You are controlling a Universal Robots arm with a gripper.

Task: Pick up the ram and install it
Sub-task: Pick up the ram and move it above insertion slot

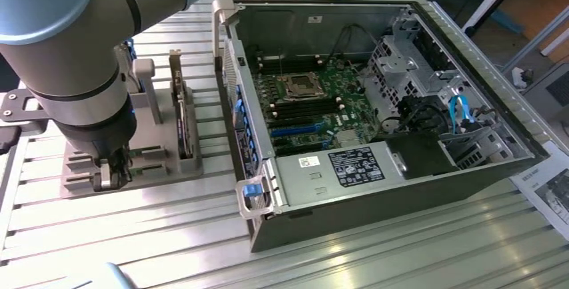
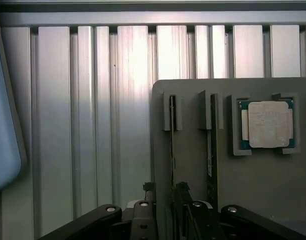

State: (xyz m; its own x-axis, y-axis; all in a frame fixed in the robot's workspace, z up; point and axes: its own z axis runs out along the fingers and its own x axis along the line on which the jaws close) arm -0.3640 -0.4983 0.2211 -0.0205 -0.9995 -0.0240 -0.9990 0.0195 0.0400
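Observation:
The ram stands on edge in a slot of the grey holder, seen as a thin green-dark strip in the wrist view. My gripper is open and low over the holder, with one finger on each side of the ram's near end and not pressing on it. In the exterior view the gripper hangs straight down at the holder's left side, and the arm hides the ram there. The open computer case with its green motherboard lies to the exterior view's right.
A second thin board stands in the neighbouring slot. A square silver processor rests in a holder pocket. A dark upright expansion card stands between the gripper and the case. The table is ribbed aluminium.

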